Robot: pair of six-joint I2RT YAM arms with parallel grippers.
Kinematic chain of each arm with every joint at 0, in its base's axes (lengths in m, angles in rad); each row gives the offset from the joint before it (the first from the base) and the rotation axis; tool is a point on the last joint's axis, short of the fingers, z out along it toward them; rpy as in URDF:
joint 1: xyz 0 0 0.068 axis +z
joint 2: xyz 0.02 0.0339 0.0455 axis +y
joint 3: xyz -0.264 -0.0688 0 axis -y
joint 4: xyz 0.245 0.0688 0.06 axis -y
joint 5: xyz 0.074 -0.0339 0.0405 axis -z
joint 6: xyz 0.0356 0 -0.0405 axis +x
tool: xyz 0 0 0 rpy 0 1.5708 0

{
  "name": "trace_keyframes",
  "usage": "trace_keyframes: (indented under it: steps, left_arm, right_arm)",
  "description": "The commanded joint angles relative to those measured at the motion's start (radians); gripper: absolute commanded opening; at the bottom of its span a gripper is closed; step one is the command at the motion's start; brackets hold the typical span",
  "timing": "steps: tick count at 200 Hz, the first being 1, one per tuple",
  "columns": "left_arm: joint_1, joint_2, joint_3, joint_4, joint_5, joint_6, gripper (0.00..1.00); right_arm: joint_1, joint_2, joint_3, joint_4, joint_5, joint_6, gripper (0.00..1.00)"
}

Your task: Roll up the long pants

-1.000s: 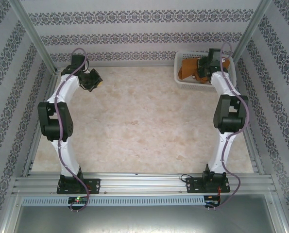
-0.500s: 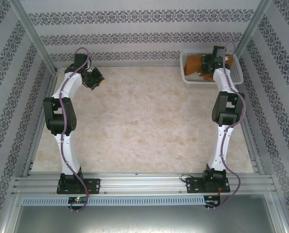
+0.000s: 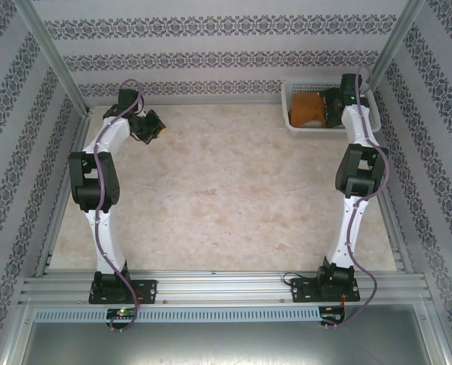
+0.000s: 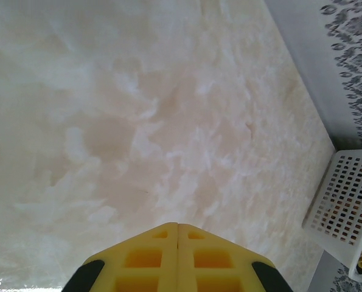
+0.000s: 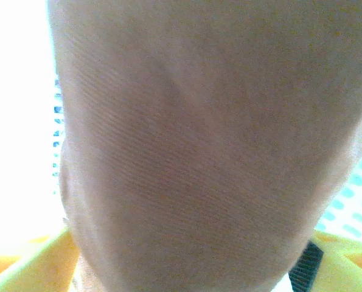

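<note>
The surface (image 3: 226, 190) carries the white basket (image 3: 308, 131) at its far right corner. The long pants (image 3: 307, 110) are bunched inside it as a rust-brown lump, with no long axis to read. The right hand (image 3: 333, 105) hangs over the basket, the pants just beneath it and to its left. Its fingers (image 5: 16, 267) stand spread wide, fabric bulging between them and, as far as I can judge, not pinched. The left hand (image 3: 153, 129), pressed together and empty, is well apart from the basket, so the right arm is nearer.
</note>
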State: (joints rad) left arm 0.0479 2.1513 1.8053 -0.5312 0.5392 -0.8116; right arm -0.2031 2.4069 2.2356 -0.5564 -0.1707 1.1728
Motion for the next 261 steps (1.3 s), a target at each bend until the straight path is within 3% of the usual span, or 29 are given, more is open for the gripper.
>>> trace_keyframes:
  steps: [1, 44, 71, 81, 89, 97, 102, 118, 138, 155, 175, 203, 215, 235, 252, 261]
  left_arm:
    - [0.006, -0.068, -0.045, 0.055, 0.031, -0.025, 0.0]
    - [0.006, -0.137, -0.121, 0.1, 0.039, -0.027, 0.0]
    - [0.006, -0.214, -0.158, 0.088, -0.014, 0.082, 0.01]
    - [0.006, -0.268, -0.208, 0.138, -0.037, 0.176, 0.18]
    - [0.004, -0.337, -0.279, 0.219, -0.057, 0.257, 0.43]
    - [0.004, -0.418, -0.368, 0.312, -0.101, 0.339, 0.87]
    - [0.002, -0.462, -0.425, 0.365, -0.137, 0.388, 0.99]
    - [0.0, -0.609, -0.591, 0.453, -0.269, 0.488, 1.0]
    - [-0.018, -0.763, -0.773, 0.498, -0.413, 0.594, 1.0]
    - [-0.034, -0.869, -0.932, 0.571, -0.487, 0.626, 1.0]
    - [-0.041, -0.965, -1.169, 0.824, -0.491, 0.675, 1.0]
    - [-0.043, -0.949, -1.342, 1.017, -0.605, 0.662, 1.0]
    - [-0.043, -0.914, -1.391, 1.11, -0.595, 0.681, 1.0]
    - [-0.044, -0.928, -1.419, 1.147, -0.622, 0.72, 1.0]
    - [-0.04, -0.851, -1.425, 1.165, -0.623, 0.75, 1.0]
    - [-0.041, -0.797, -1.432, 1.224, -0.586, 0.764, 1.0]
  right_arm:
    - [-0.013, -0.077, 0.049, -0.158, 0.058, -0.073, 0.88]
    - [-0.013, -0.19, 0.047, -0.233, 0.065, -0.098, 0.88]
    - [0.025, -0.333, -0.058, -0.186, 0.071, -0.21, 0.88]
    - [0.058, -0.403, -0.114, -0.14, 0.068, -0.304, 0.89]
    - [0.096, -0.456, -0.157, -0.129, 0.081, -0.42, 0.97]
    - [0.146, -0.513, -0.22, -0.128, 0.129, -0.554, 0.98]
    - [0.183, -0.56, -0.277, -0.121, 0.175, -0.629, 0.98]
    - [0.301, -0.717, -0.557, -0.007, 0.337, -0.843, 0.98]
    - [0.411, -0.928, -0.972, 0.242, 0.467, -0.989, 0.98]
    - [0.433, -1.068, -1.25, 0.419, 0.517, -1.014, 0.98]
    - [0.428, -1.17, -1.492, 0.639, 0.549, -1.055, 0.98]
    - [0.403, -1.124, -1.636, 0.863, 0.589, -1.178, 0.98]
    - [0.384, -1.084, -1.665, 0.934, 0.569, -1.198, 0.98]
    - [0.341, -1.009, -1.706, 1.08, 0.476, -1.192, 0.98]
    - [0.325, -0.897, -1.697, 1.189, 0.459, -1.189, 0.98]
    - [0.309, -0.899, -1.67, 1.132, 0.444, -1.173, 0.98]
